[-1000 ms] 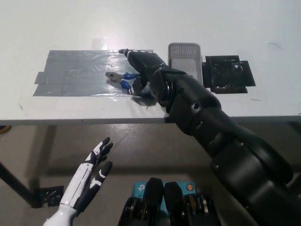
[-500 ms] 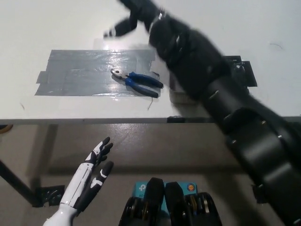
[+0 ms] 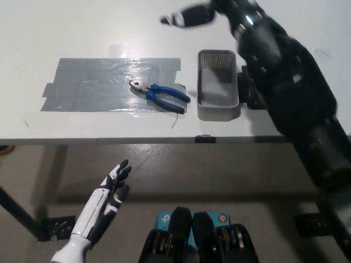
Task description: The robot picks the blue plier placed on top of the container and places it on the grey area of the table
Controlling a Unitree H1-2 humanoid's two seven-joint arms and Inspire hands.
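Head view, looking steeply down at the white table (image 3: 66,33). The blue plier (image 3: 159,93) lies flat on the grey area (image 3: 93,82) — a patch of grey tape — near its right end, metal jaws pointing upper left, blue handles toward lower right. Nothing touches it.

My right hand (image 3: 189,15), black, is raised over the far part of the table, above and beyond the container (image 3: 218,86) and well apart from the plier. It is motion-blurred; it holds nothing, but whether the fingers are spread or curled I cannot tell. My right arm (image 3: 290,93) crosses the picture from bottom right, passing just right of the container and covering part of a black mat (image 3: 248,94) beside it.

The container, a grey mesh basket, sits just right of the tape's right edge, w/ nothing seen resting on its rim.

My left hand (image 3: 107,200), white, rests low at lower left, below the table's front edge — fingers extended and slightly apart, holding nothing, pointing up toward the table.
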